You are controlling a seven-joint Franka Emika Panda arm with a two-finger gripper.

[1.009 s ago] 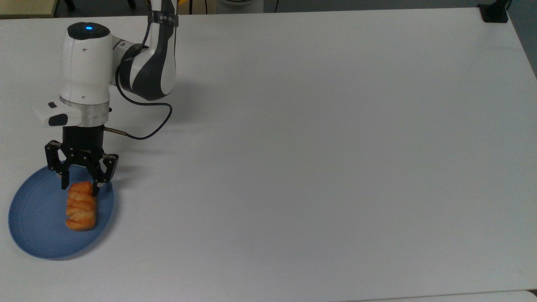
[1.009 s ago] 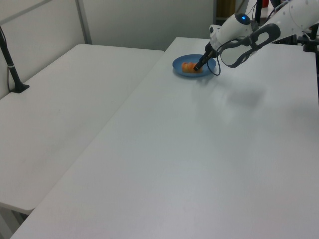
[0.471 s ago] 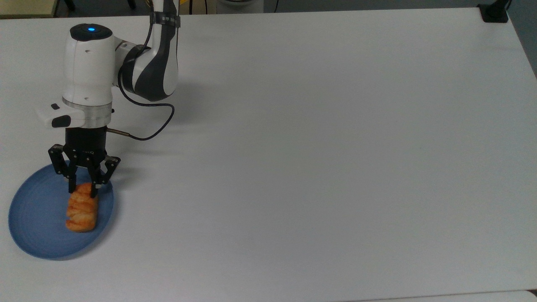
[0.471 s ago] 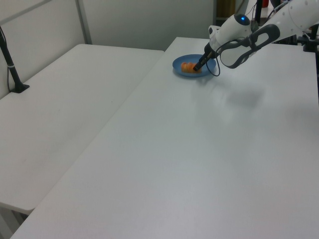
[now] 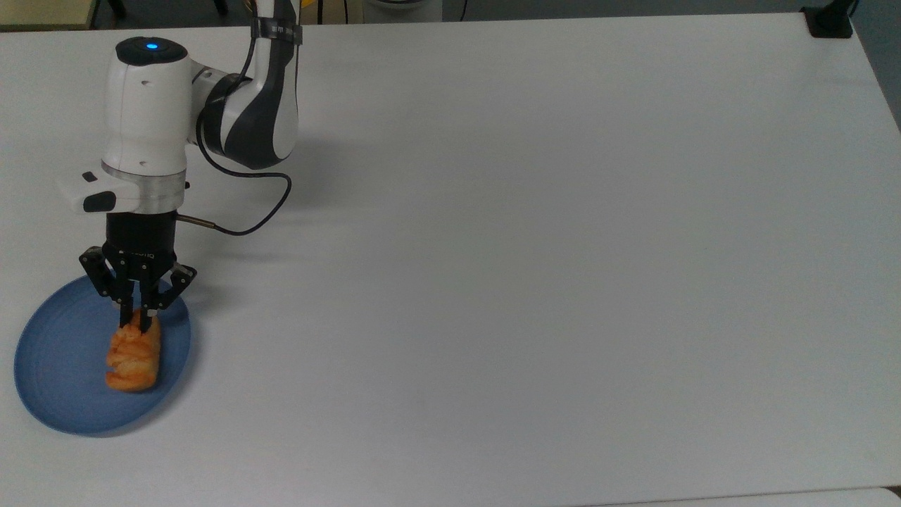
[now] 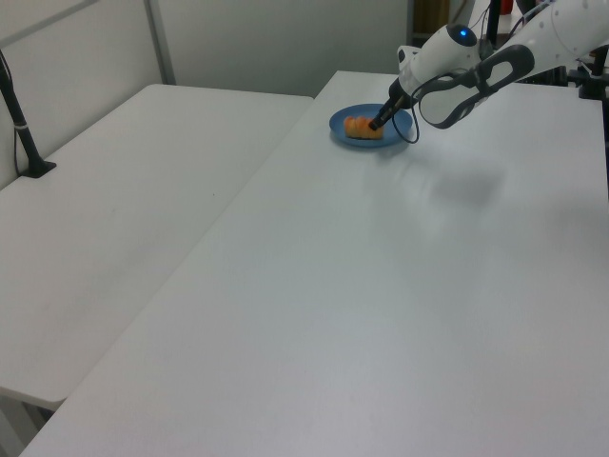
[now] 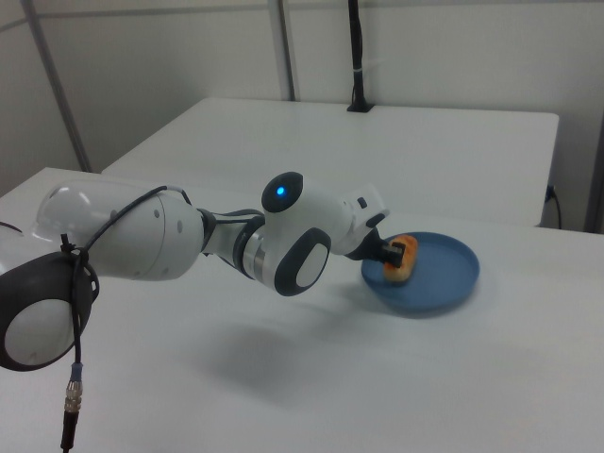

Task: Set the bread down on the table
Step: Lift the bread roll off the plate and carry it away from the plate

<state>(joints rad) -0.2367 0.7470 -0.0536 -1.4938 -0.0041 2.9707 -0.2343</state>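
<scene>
Bread (image 5: 132,357) sits on the blue plate (image 5: 56,394) near the table's (image 5: 535,267) edge, at about 8 o'clock in the top view. It is a small oblong pastry roll, golden-orange, with paler flaky ridges crossing its top. Its long axis runs roughly from 12 to 6 o'clock in the top view, tilted slightly. The gripper (image 5: 138,322) points down at the roll's 12 o'clock end, its black fingers drawn narrow and pinching that end. The right view shows the roll (image 7: 400,260) gripped at one end over the plate (image 7: 444,283).
</scene>
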